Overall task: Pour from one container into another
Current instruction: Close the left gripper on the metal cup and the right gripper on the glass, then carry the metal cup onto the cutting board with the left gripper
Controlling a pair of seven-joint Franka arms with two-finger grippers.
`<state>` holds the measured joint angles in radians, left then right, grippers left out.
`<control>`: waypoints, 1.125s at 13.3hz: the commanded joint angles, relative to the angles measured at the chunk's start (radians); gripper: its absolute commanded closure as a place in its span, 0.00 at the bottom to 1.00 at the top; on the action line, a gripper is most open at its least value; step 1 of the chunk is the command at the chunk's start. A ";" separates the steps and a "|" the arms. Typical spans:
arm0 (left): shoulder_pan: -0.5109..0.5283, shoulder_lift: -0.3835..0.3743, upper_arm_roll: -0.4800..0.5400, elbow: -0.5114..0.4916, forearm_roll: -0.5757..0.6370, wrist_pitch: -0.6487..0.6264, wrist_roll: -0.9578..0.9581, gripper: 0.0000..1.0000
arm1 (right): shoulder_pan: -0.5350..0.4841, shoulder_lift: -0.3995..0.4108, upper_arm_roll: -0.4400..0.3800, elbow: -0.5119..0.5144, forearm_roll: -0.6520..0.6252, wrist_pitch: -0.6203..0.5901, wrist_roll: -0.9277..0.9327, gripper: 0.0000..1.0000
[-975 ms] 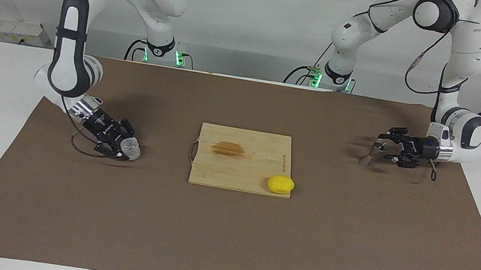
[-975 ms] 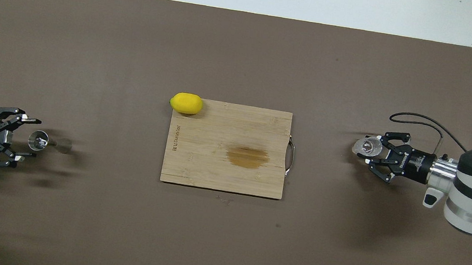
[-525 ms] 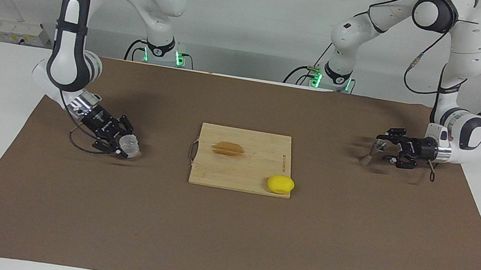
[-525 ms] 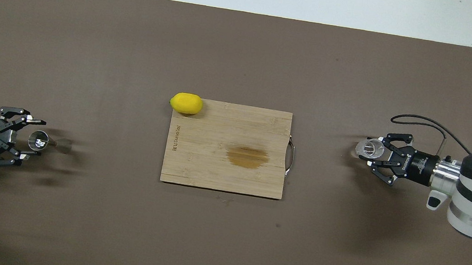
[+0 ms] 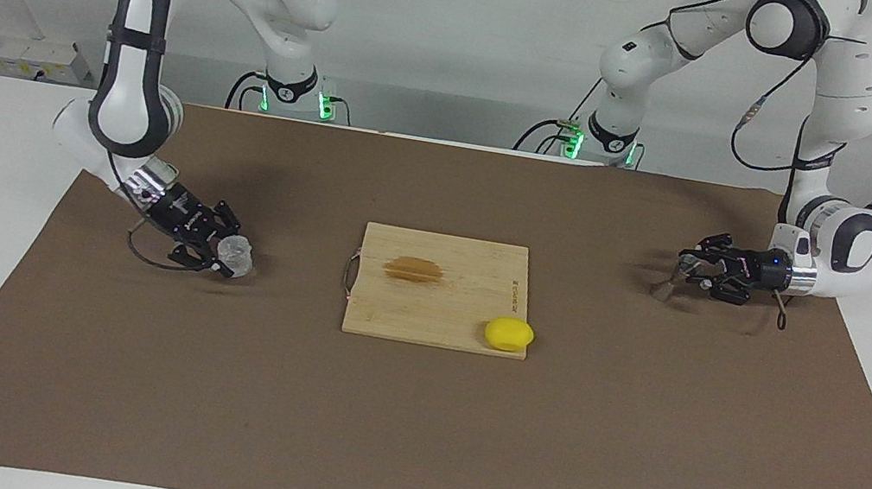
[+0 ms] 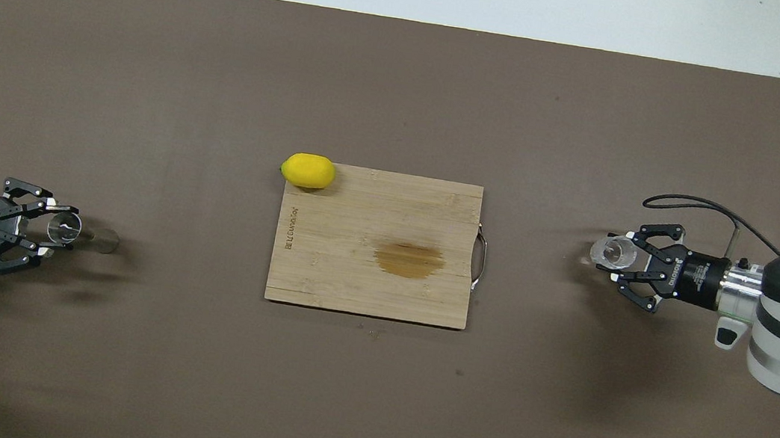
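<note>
The left gripper (image 5: pixel 690 267) is clamped on the upper cone of the metal jigger (image 5: pixel 665 288), which stands near the left arm's end of the brown mat (image 5: pixel 406 432). The right gripper (image 5: pixel 223 253) is closed around the clear cup (image 5: pixel 235 255) near the right arm's end. Both forearms come down steeply from above, reaching inward from the mat's short edges. The overhead view looks into the jigger's (image 6: pixel 64 230) open mouth and the cup's (image 6: pixel 612 252) rim; the facing view shows the jigger's foot on the mat and the cup tilted. Farther out, a cutting board (image 5: pixel 436 301) lies mid-mat, a lemon (image 5: pixel 508 334) on its farthest corner.
</note>
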<state>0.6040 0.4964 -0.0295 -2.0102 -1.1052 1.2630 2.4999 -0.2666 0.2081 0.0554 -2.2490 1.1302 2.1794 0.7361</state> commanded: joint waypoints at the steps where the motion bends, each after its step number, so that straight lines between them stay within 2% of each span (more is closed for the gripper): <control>1: -0.012 -0.025 0.006 -0.012 0.008 0.004 0.004 0.61 | -0.019 -0.018 -0.002 0.028 -0.067 -0.062 0.042 0.94; 4: -0.013 -0.047 0.002 -0.016 0.005 0.003 -0.047 0.68 | -0.029 -0.009 -0.003 0.072 -0.125 -0.113 0.052 0.94; 7: -0.044 -0.052 0.000 -0.021 -0.002 0.007 -0.056 0.83 | -0.077 0.008 -0.003 0.143 -0.205 -0.199 0.089 0.94; 10: -0.105 -0.065 0.000 -0.048 -0.061 0.015 -0.059 0.98 | -0.095 0.019 -0.003 0.201 -0.250 -0.256 0.120 0.94; 15: -0.263 -0.122 0.000 -0.126 -0.208 0.055 -0.062 1.00 | -0.094 0.019 -0.002 0.235 -0.273 -0.282 0.174 0.94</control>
<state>0.4026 0.4386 -0.0424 -2.0635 -1.2509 1.2785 2.4523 -0.3509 0.2108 0.0458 -2.0410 0.8826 1.9206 0.8853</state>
